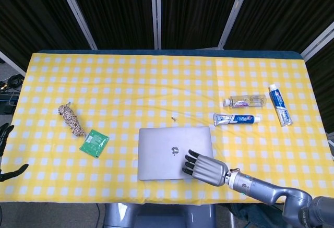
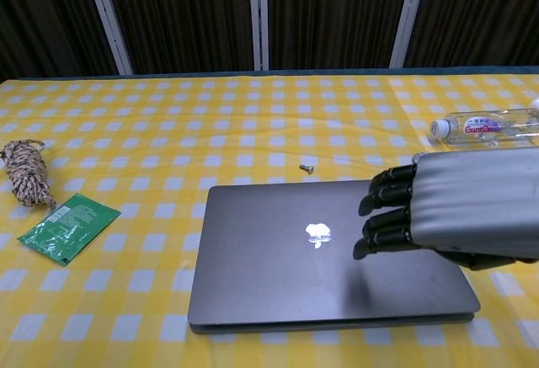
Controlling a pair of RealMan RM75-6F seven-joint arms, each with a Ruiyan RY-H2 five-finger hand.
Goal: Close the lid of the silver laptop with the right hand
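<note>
Yellow checked tablecloth [image 1: 156, 76], closed silver laptop [image 1: 167, 152] with apple logo, right hand [image 1: 204, 168] empty, fingers loosely apart above lid

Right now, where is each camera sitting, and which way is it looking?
Head view: sits high, looks steeply down on the whole yellow checked table; shows the right robot hand with its forearm, and the left robot hand at the edge.
Chest view: sits low, looks across the table toward the dark curtains; shows only the right robot hand.
Both share the closed silver laptop, rope bundle, green packet and small screw.
</note>
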